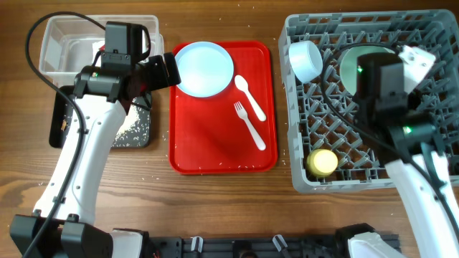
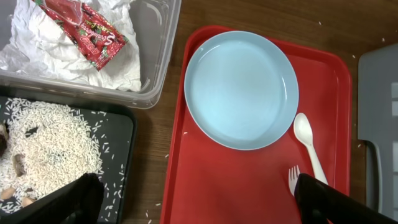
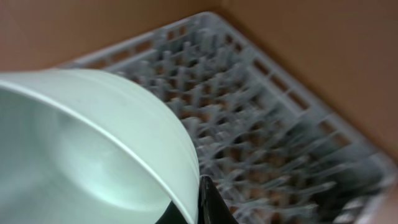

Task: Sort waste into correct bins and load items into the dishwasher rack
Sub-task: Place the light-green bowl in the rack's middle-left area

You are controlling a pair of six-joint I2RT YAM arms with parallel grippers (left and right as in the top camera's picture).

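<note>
The light blue plate lies on the red tray, with the white spoon and fork beside it. My left gripper is open and empty above the tray's left edge. The napkin and red wrapper lie in the clear tub. Rice fills the black tray. My right gripper is shut on the mint-green bowl's rim, over the grey rack. The rack holds the light blue bowl and yellow cup.
Loose rice grains are scattered on the wooden table between the black tray and the red tray and in front of them. The rack's left wall shows at the right edge of the left wrist view.
</note>
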